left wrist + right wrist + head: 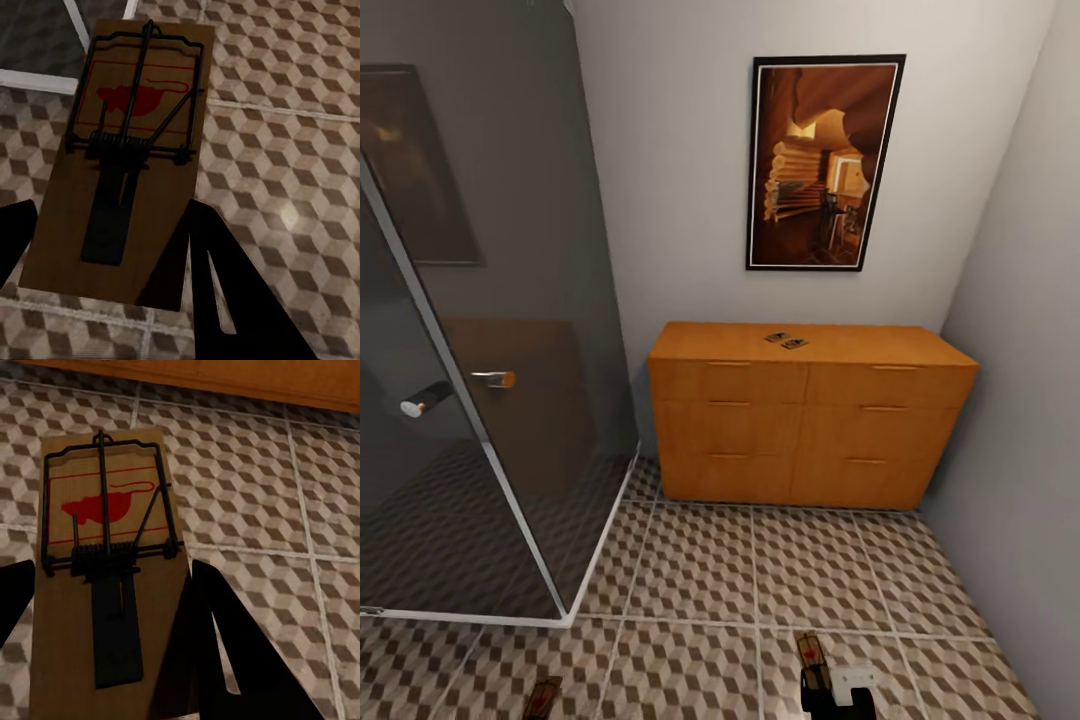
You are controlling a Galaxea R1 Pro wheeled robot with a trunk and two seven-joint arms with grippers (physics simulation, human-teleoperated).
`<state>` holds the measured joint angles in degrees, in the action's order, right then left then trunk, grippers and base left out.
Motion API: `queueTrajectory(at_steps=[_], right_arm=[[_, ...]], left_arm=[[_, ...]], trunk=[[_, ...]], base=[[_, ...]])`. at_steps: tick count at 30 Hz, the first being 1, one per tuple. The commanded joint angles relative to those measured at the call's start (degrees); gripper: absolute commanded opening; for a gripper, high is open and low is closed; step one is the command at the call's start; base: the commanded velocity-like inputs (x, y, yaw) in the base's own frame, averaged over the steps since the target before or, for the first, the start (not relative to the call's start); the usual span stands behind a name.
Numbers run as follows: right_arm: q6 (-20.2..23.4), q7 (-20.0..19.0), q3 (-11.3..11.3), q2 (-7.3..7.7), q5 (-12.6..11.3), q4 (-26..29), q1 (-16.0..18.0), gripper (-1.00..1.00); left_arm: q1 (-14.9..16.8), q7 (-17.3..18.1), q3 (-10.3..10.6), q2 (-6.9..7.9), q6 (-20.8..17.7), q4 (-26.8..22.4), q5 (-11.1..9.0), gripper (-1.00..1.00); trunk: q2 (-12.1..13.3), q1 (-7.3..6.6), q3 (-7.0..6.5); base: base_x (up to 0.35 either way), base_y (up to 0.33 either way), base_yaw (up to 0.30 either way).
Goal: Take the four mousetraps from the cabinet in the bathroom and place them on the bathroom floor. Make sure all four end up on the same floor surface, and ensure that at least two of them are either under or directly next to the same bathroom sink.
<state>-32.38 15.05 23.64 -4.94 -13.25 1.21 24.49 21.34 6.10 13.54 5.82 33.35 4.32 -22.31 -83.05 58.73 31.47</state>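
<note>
The cabinet point(812, 415) stood against the back wall, filling the corner beside the right wall, with a framed picture point(825, 162) hung above it. A glass shower enclosure point(480, 330) with a chrome handle point(494, 378) took up the left side, its white base frame ending close to the cabinet's left front corner. Between them stretched the bathroom floor point(700, 570), tiled in the cube pattern.

Two mousetraps point(786, 340) lay side by side, just apart, on the cabinet top, near its middle and toward the back edge.

In the head view the right gripper point(838, 690) sat at the lower edge of the floor with a mousetrap point(811, 650) jutting forward from it. The right wrist view showed that trap point(105, 585) between the two dark fingers point(225, 660), its board reaching out over the tiles toward the cabinet's base; the fingers were closed against its long edges, grasping it.

The other trap point(542, 696) showed at the lower left of the floor, close to the shower frame. In the left wrist view the left gripper point(112, 277) clasped this mousetrap point(120, 172) the same way, one finger point(225, 300) tight to each side of the board, whose far end reached over the white shower frame point(37, 79).
</note>
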Motion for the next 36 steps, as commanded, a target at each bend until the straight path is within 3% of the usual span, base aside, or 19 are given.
queueTrajectory(at_steps=[1,8,10,13,18,20,22,24,36], right_arm=[[-0.23,0.0,0.58,0.33,-0.53,-0.08,0.03,-1.0],[-0.39,-1.37,0.62,5.21,-0.49,-0.07,0.03,-1.0],[-0.45,-5.82,0.62,7.5,-0.57,-0.07,0.03,-1.0],[-0.51,-10.07,0.62,8.65,-0.61,-0.07,0.02,-1.0],[-0.78,-12.13,0.51,9.06,-0.78,0.06,0.02,-1.0],[-0.82,-12.35,0.45,9.09,-1.03,0.2,0.03,-1.0],[-0.83,-12.45,0.39,8.85,-1.4,0.64,0.02,-1.0],[-0.84,-12.43,0.4,8.67,-1.49,0.83,0.02,-1.0],[-0.84,-12.41,0.4,8.6,-1.6,0.76,0.03,-1.0]], left_arm=[[0.11,0.4,0.26,-0.02,0.31,0.25,-0.45,-1.0],[0.11,0.4,0.26,-0.2,0.31,0.25,-0.45,-1.0],[0.11,0.35,0.26,-0.18,0.31,0.25,-0.45,-1.0],[0.11,0.29,0.2,-0.05,0.31,0.23,-0.5,-1.0],[0.11,-1.83,-0.04,0.78,0.31,0.07,-0.72,-1.0],[0.11,-7.6,-0.18,0.73,0.31,-0.14,-0.87,-1.0],[0.11,-17.18,-0.14,0.44,0.31,-1.2,-0.9,-1.0],[0.11,-20.69,0.06,0.27,0.35,-2.33,-0.89,-1.0],[0.11,-20.06,0.34,0.0,0.82,-2.09,-0.95,-1.0]], trunk=[[-0.03,0.0,0.06],[-0.03,0.0,0.06],[-0.03,0.0,0.06],[-0.03,0.0,0.06],[-0.03,0.0,0.06],[-0.03,0.0,0.06],[-0.03,0.0,0.06],[-0.03,0.0,0.06],[-0.03,0.0,0.06]], base=[[0.0,0.0,0.251],[0.0,0.0,0.25],[0.0,0.0,0.25],[0.0,0.0,0.245],[0.0,0.0,0.238],[0.0,0.0,0.232],[0.0,0.0,0.213],[0.0,0.0,0.192],[0.0,0.0,0.171]])
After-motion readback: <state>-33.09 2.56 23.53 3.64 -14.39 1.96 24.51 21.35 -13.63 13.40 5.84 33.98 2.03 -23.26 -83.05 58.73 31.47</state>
